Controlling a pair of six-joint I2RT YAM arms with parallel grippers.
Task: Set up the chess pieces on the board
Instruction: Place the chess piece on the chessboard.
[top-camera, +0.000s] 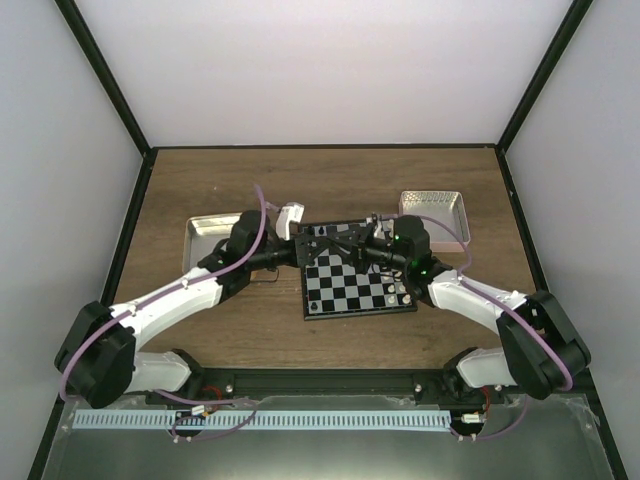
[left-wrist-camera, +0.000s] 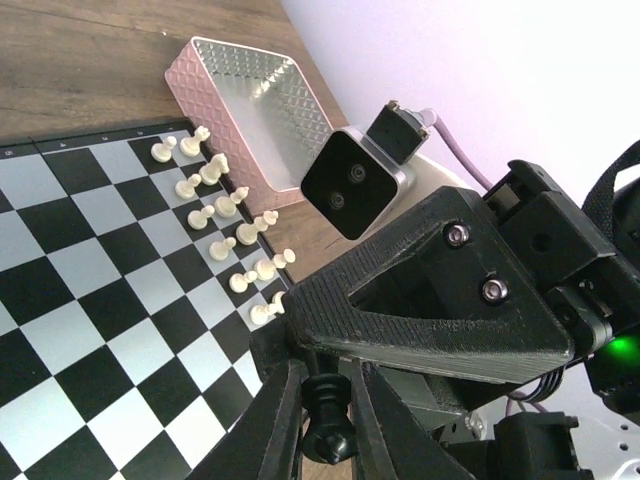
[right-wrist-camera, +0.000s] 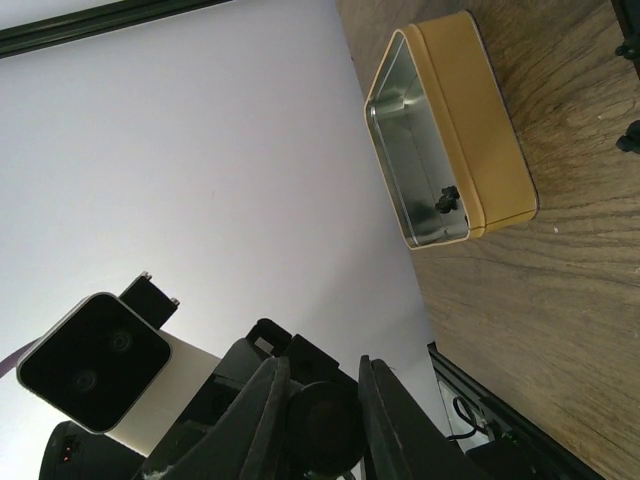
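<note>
Black chess piece (left-wrist-camera: 328, 420), which we judge light, hard and slick, hangs over the board (left-wrist-camera: 90, 300). Our left gripper (left-wrist-camera: 325, 372) pinches its neck, and our right gripper (right-wrist-camera: 322, 375) seems clamped on its base.

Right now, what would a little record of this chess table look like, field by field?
board: flat at mid-table, between the two arms
white pieces: two rows along the board edge by the pink tin
left jaws: closed on a black piece
right jaws: closed on a dark round thing, too near to identify
gold tin: one loose black piece inside
</note>
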